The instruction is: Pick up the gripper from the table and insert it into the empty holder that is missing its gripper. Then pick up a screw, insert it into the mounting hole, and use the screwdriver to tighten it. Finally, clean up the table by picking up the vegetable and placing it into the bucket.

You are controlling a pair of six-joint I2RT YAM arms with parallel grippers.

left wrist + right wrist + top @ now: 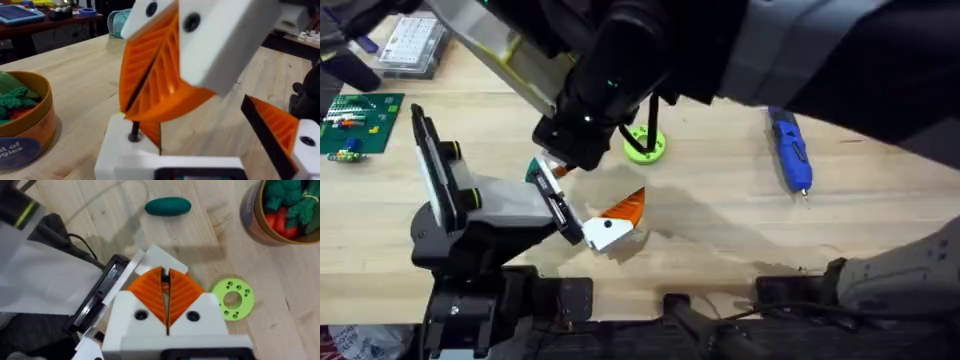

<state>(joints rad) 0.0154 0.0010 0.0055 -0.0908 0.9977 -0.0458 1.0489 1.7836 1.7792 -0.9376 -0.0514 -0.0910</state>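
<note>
Evidently pinched a screw (134,131) in the right gripper (165,277), pads pressed together, straight above the mounting hole of the gripper (613,222) (seemingly seated in the holder (560,208)). Held the left gripper (205,130) spread, likely leaving room for the screwdriver (790,150).

Dark side table (45,22) behind

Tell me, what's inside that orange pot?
Green leafy toy vegetables and something red sit inside the pot. Whatever lies beneath them is covered.
</note>
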